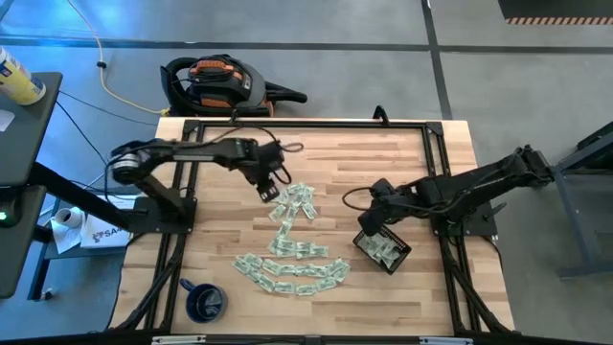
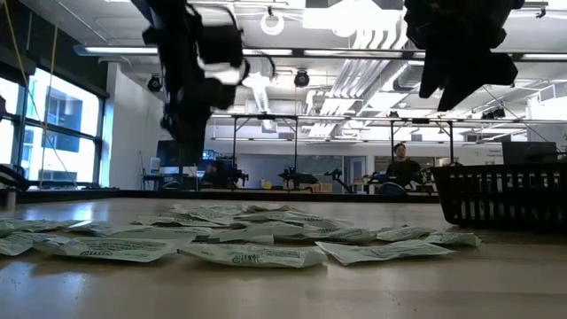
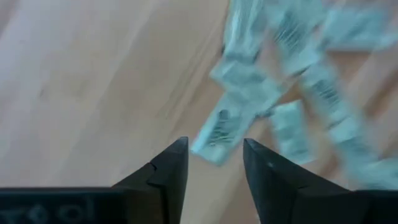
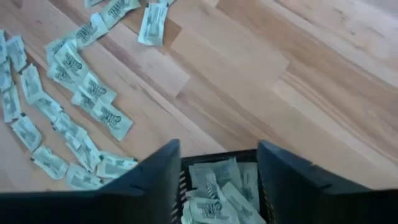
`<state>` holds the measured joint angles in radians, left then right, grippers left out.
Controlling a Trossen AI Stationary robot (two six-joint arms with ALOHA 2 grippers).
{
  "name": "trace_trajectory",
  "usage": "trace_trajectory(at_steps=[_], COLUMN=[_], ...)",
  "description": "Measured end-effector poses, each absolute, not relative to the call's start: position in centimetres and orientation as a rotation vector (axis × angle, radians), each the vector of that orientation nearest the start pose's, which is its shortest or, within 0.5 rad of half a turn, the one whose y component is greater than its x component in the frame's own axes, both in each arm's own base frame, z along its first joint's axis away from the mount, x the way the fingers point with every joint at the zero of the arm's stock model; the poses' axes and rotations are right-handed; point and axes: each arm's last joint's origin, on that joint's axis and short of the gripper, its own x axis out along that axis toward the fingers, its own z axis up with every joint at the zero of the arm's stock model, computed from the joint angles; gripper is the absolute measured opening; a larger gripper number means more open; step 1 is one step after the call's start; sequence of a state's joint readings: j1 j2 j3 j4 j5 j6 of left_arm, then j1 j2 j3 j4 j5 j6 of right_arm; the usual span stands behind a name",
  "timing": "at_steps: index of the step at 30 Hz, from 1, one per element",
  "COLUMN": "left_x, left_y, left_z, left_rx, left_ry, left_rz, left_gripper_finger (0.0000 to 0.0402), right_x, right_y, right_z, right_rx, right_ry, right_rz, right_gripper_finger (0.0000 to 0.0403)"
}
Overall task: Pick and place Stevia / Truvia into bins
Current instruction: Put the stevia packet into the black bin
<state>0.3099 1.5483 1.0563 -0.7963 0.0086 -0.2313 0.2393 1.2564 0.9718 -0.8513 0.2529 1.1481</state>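
- Left gripper (image 1: pixel 267 193) hovered over the 12 o'clock end of the sachets (image 1: pixel 293 244), fingers (image 3: pixel 168 174) spread, nothing between them; one sachet (image 3: pixel 219 130) lay on the wood just beyond the tips.
- Right gripper (image 1: pixel 369 226) hung above the black tray (image 1: pixel 400 260), at 3 o'clock of the pile, fingers (image 4: pixel 155 174) parted and empty; several sachets already lay inside the tray (image 4: pixel 219 159).
- Remaining sachets spread mid-table, curving toward 6 o'clock.
- Bare wooden table (image 1: pixel 220 230) left open at 9 o'clock of the pile and between pile and tray.
- Dark mug (image 1: pixel 204 301) sat near the 7 o'clock corner, close to the table edge.
- Print on sachets too small to read.
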Motion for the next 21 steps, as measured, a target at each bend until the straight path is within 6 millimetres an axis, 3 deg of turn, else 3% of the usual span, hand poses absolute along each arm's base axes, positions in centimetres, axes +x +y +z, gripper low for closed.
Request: trace_trajectory(at_steps=[4, 12, 17, 21], left_x=[28.2, 29.6, 29.8, 29.8], left_y=[8.9, 9.4, 9.4, 9.4], left_z=[18.4, 14.8, 13.9, 13.8], left_rx=[-0.274, -0.242, -0.283, -0.283], left_ry=[1.349, 1.416, 1.448, 1.458], left_rz=[0.293, 0.257, 0.198, 0.201], left_gripper_finger=[0.0201, 0.0186, 0.0158, 0.0105], right_x=[22.6, 22.6, 22.3, 22.2], right_y=[4.5, 4.4, 4.3, 4.3], right_z=[25.7, 25.6, 25.5, 25.5], right_rx=[0.743, 0.738, 0.732, 0.724], right_ry=[0.922, 0.92, 0.937, 0.943], right_rz=[-0.643, -0.666, -0.695, -0.703], right_gripper_finger=[0.0252, 0.0256, 0.0256, 0.0257])
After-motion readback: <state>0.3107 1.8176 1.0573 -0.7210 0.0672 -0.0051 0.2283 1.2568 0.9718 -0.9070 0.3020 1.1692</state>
